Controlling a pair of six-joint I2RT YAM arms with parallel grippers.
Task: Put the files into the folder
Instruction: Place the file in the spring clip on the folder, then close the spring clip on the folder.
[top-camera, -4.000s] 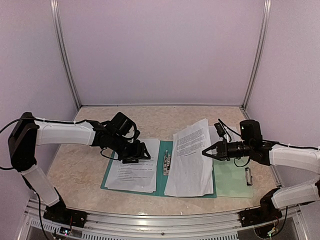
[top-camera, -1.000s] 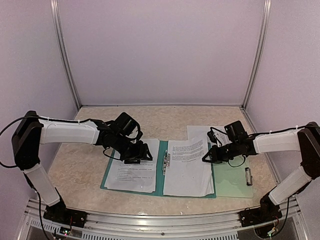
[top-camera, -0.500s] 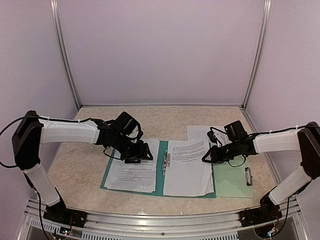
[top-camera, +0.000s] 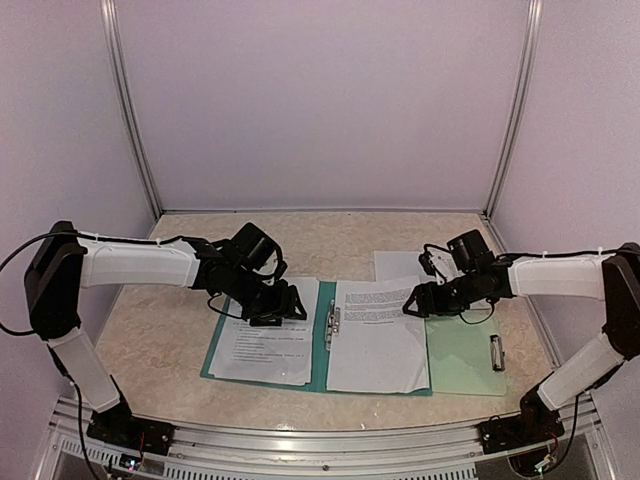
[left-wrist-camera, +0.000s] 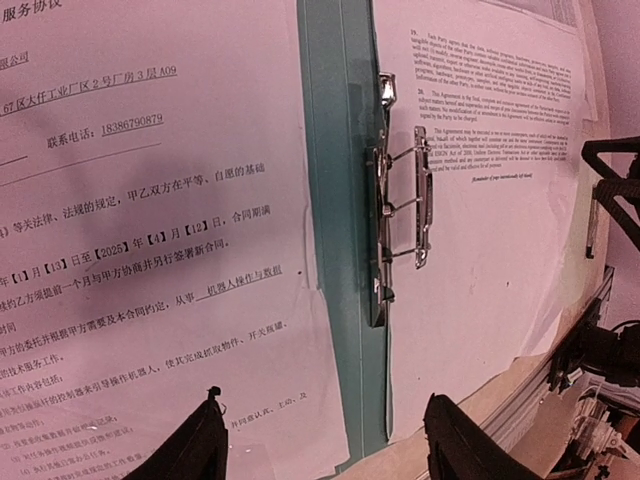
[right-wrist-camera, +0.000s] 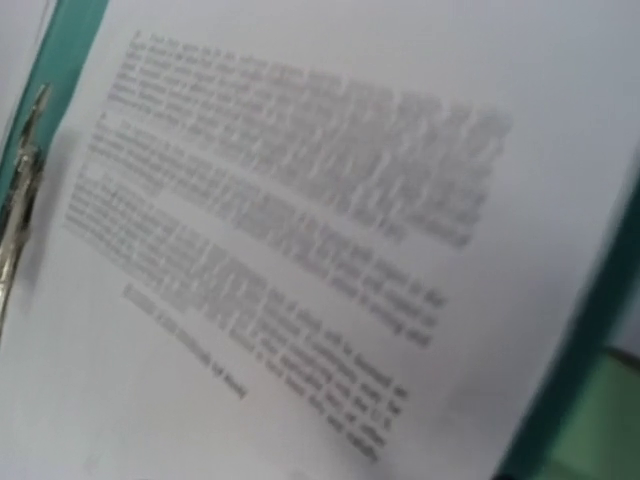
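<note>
While two files (top-camera: 265, 350) lie flat in the open folder (top-camera: 321, 365) at lower centre, the left hand (top-camera: 285, 310) hovers spread over the left one. The right hand is opening and holds nothing; if snagged, it could drag the right sheet (top-camera: 375, 340) askew toward the spare sheet (top-camera: 395, 263) behind.

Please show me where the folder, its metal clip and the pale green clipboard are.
folder (top-camera: 320, 365), top view, bare teal strip between the sheets.
metal clip (left-wrist-camera: 381, 220), left wrist view, its long bar.
pale green clipboard (top-camera: 462, 365), top view, bare board.

The files (top-camera: 378, 340) are white with black text, the folder (top-camera: 321, 365) dark teal, the clipboard (top-camera: 465, 365) pale mint, the worktop (top-camera: 330, 240) mottled beige.
</note>
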